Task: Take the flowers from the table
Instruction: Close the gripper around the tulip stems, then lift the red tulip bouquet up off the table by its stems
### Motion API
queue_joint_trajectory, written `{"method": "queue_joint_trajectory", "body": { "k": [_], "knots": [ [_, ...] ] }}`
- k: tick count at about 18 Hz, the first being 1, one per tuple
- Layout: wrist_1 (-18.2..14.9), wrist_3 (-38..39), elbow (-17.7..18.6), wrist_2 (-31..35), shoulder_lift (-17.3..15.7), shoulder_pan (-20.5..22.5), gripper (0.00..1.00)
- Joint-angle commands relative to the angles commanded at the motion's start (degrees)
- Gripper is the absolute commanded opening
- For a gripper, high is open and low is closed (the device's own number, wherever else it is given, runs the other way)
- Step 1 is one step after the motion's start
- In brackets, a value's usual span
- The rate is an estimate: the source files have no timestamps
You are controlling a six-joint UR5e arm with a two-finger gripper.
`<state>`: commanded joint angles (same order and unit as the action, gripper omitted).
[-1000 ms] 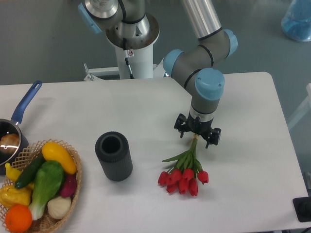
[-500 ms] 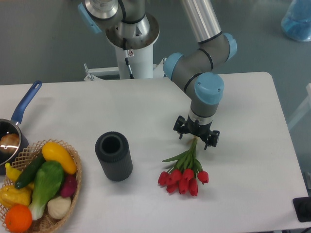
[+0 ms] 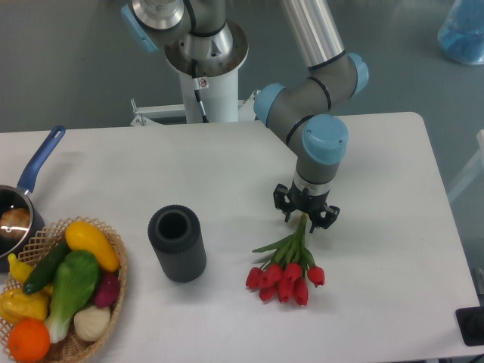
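The gripper (image 3: pixel 306 217) is pointed straight down over the stem end of the flowers (image 3: pixel 286 267), towards the right half of the table (image 3: pixel 393 174) and about midway between its front and back edges. Its fingers are still apart on either side of the top of the stems, with the stem tips seen between them, and the stems are not clamped yet. The bunch lies flat on the table, stems pointing back towards the arm and the red buds fanned out towards the front edge; nothing is lifted yet. The thin tied stems are judged to be chosen as the hold because they are narrow enough for two fingers, while the buds would be crushed. The wrist is held vertical above the stems, presumably so the fingers can be closed across them and not along them. A dark cylinder (image 3: pixel 177 243) is stood upright to the left, well apart, and a basket (image 3: pixel 113 291) of vegetables and a pan (image 3: pixel 23 200) are kept at the front-left corner, out of the way.
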<state>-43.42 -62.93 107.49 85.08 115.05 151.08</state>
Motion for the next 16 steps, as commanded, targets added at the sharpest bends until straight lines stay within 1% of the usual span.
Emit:
{"method": "queue_joint_trajectory", "body": {
  "k": [1, 5, 6, 16],
  "knots": [
    [0.0, 0.1, -0.3, 0.1, 0.1, 0.0, 0.29],
    [-0.1, 0.1, -0.7, 0.1, 0.1, 0.0, 0.24],
    [-0.1, 0.1, -0.9, 0.2, 0.1, -0.1, 0.21],
    [-0.4, 0.2, -2.3, 0.1, -0.3, 0.1, 0.21]
  ]
}}
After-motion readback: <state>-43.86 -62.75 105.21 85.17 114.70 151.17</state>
